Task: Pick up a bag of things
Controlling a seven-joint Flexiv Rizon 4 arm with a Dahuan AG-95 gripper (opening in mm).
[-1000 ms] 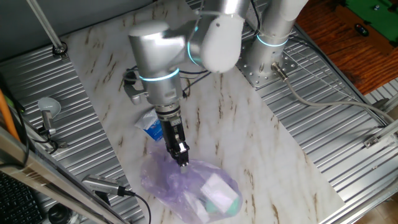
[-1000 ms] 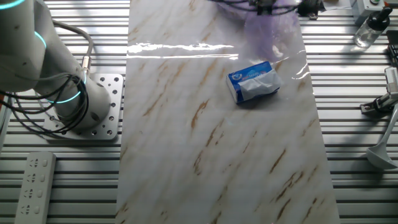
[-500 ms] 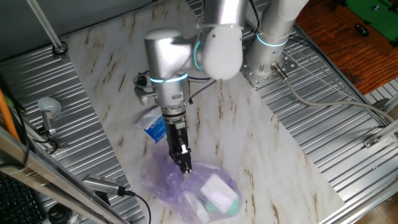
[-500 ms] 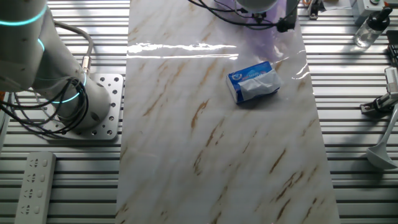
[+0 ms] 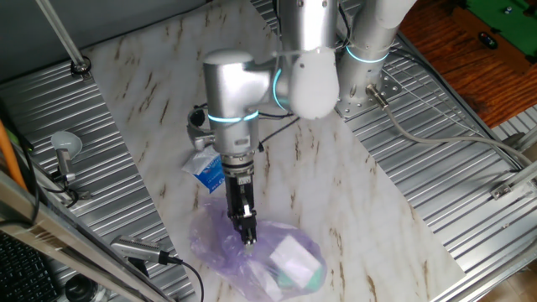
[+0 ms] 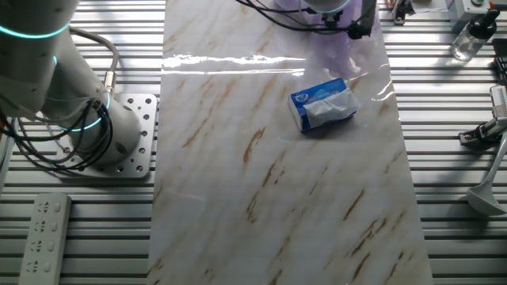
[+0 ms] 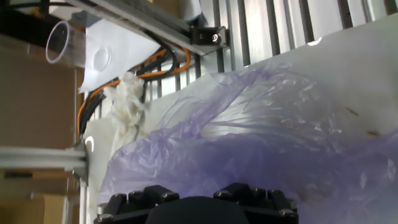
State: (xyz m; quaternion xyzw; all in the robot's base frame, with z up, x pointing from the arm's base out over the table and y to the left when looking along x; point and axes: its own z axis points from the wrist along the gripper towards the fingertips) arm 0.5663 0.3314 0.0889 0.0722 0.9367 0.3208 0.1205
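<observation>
The bag of things (image 5: 243, 256) is a wrinkly light-purple plastic bag at the near end of the marble board, with a white and teal box (image 5: 295, 262) showing through. My gripper (image 5: 248, 241) points down and its tips are still above the bag's upper folds. Its fingers look narrow and close together, and I cannot see a gap or a grip. In the hand view the bag (image 7: 261, 143) fills the lower middle and right of the frame and the fingertips are hidden. In the other fixed view only a part of the bag (image 6: 342, 41) shows at the top edge.
A blue-and-white packet (image 5: 207, 170) lies just behind the gripper; it also shows in the other fixed view (image 6: 323, 104). The arm's base (image 5: 361, 84) is bolted at the far right. Ribbed metal table (image 5: 470, 193) surrounds the board. Tools (image 5: 63, 155) lie at left.
The arm has shifted right and the gripper has come down closer to the bag, still above it. The bag and the packet have not moved.
</observation>
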